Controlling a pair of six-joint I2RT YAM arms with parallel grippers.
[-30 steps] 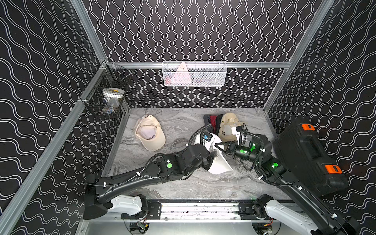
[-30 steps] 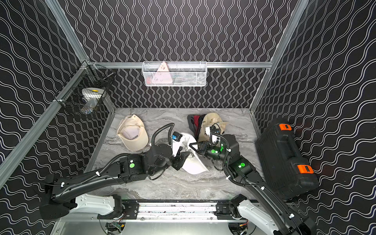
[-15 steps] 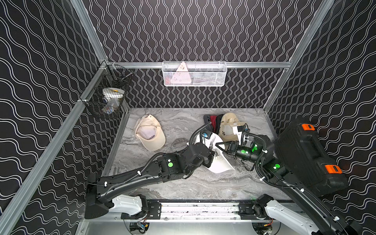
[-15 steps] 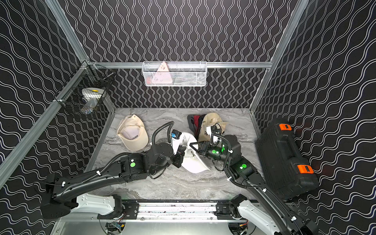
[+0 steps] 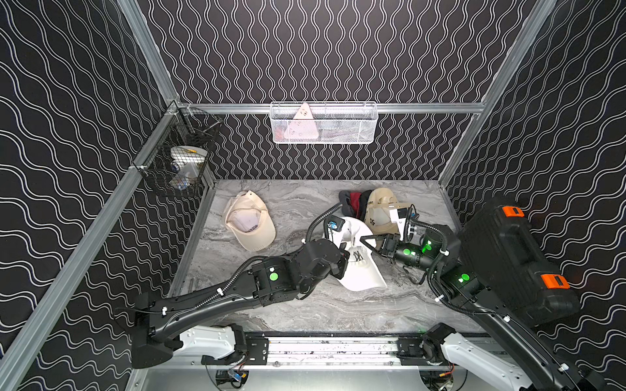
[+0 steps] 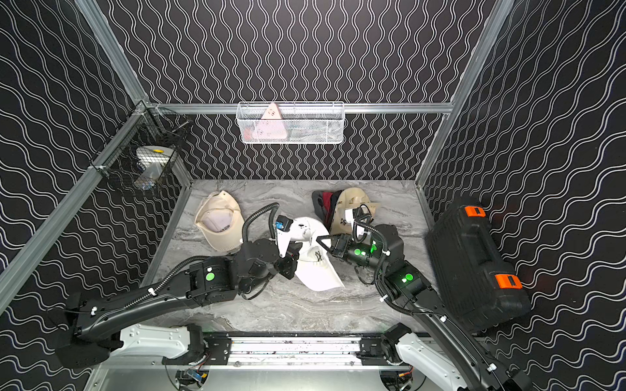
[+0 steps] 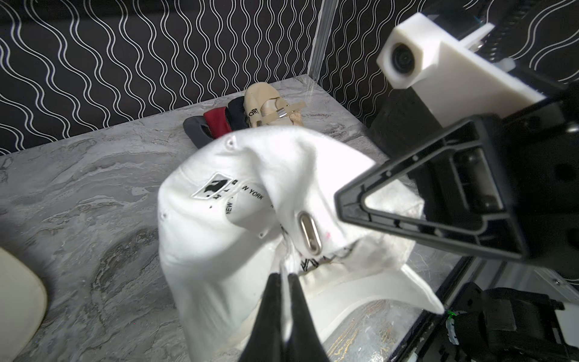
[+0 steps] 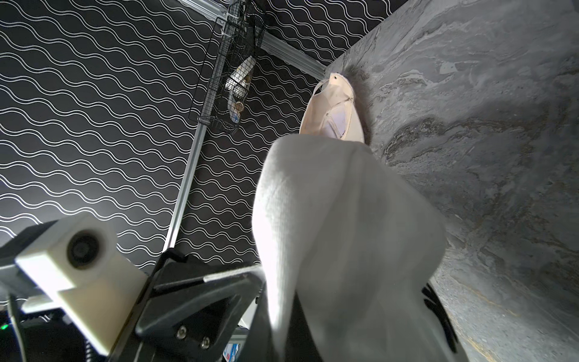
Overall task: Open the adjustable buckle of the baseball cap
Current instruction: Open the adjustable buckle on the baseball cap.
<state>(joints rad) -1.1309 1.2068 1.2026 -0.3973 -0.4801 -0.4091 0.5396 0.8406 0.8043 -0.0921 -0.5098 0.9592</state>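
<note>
Both left tool (image 7: 283,278) and right tool (image 5: 364,241) clench the white cap (image 5: 359,273). Its buckle (image 7: 309,231) lies between; right tool nearer, at 3 o'clock.

The baseball cap (image 7: 219,250) between the two grippers is white, with black "NEW YORK" lettering, a black-and-white logo patch and a black emblem on its front. A silver oval metal fitting (image 7: 309,231) shines just beyond the black left gripper (image 7: 284,279). The right gripper (image 7: 340,203) is black too, under a white camera housing (image 7: 438,62). Beyond the right gripper lies a pile of caps (image 7: 238,119): grey, red, dark navy and beige. Well apart from the left gripper, on the side away from the right one, lies a cream cap (image 5: 249,220). The bench (image 5: 305,311) is grey with marble veining. The walls (image 5: 321,50) are black with white wavy lines. Beside the right arm, the case (image 5: 501,243) is black with orange latches.
</note>
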